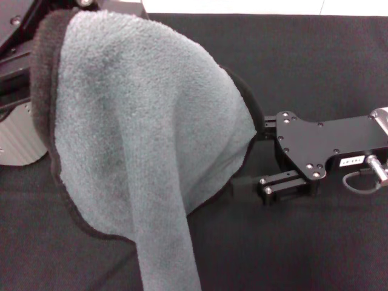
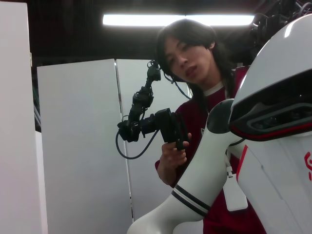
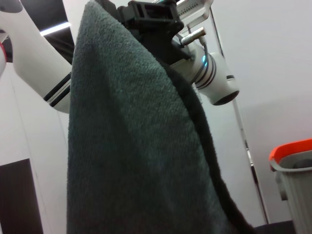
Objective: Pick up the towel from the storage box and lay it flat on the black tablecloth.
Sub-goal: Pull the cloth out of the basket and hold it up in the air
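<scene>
The towel [image 1: 139, 139] hung closest to the head camera, draped from high at the left and filling most of that view, with one long fold trailing down toward the black tablecloth [image 1: 315, 66]. I could see its dark stitched edge running along the side facing the right gripper [image 1: 257, 160].

The left gripper [image 3: 148, 19] held the towel's top from the side; in the right wrist view the cloth covered its fingers, so I could not tell how they were set. The right gripper reached in level with the towel's lower edge, and I could see that its fingers were spread apart.

I judged the towel light, soft and limp: it would sag and fold wherever unsupported, and its fluffy pile should grip well between pads. I judged the best hold for the right fingers to be the stitched edge just ahead of them, near a corner, so both arms could stretch it out.

The storage box [image 1: 18, 139] stood beyond the towel, well apart from the right fingers.
</scene>
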{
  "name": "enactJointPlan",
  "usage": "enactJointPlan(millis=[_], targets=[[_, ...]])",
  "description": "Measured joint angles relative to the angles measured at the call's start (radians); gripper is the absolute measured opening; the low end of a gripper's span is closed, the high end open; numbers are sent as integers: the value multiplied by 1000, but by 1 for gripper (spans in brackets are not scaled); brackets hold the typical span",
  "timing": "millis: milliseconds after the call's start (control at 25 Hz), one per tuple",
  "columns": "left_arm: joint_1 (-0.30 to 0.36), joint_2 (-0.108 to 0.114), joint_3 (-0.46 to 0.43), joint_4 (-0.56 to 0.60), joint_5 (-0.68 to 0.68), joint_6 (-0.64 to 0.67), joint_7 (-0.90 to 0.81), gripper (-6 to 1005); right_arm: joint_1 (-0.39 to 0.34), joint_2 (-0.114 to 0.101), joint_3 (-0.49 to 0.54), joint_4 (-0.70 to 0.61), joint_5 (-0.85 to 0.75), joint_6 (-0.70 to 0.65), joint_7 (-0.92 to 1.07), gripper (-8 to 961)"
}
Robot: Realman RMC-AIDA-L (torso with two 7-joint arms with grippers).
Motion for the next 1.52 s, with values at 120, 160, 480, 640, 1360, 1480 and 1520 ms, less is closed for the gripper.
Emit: enactJointPlan(millis=[120, 160, 480, 640, 1360, 1480, 1520], targets=[[0, 2, 0, -3, 0, 0, 1, 18, -10, -3, 10, 0, 0, 0, 0, 766], [0, 3, 0, -3, 1, 0, 0, 18, -12, -4, 13, 0, 0, 0, 0, 747], [3, 4, -6, -11, 1, 0, 2, 18, -29, -7, 35, -1, 1, -3, 0, 748], [3, 4, -7, -11, 1, 0, 4, 18, -37, -8, 52, -1, -1, -2, 0, 707], [3, 7, -8, -11, -2, -2, 7, 18, -43, -16, 61, -1, -1, 12, -3, 345], [3, 8, -8, -11, -2, -2, 7, 18, -40, -14, 61, -1, -3, 13, -5, 322], [3, 8, -8, -11, -2, -2, 7, 18, -39, -13, 61, -1, -4, 13, -6, 314]])
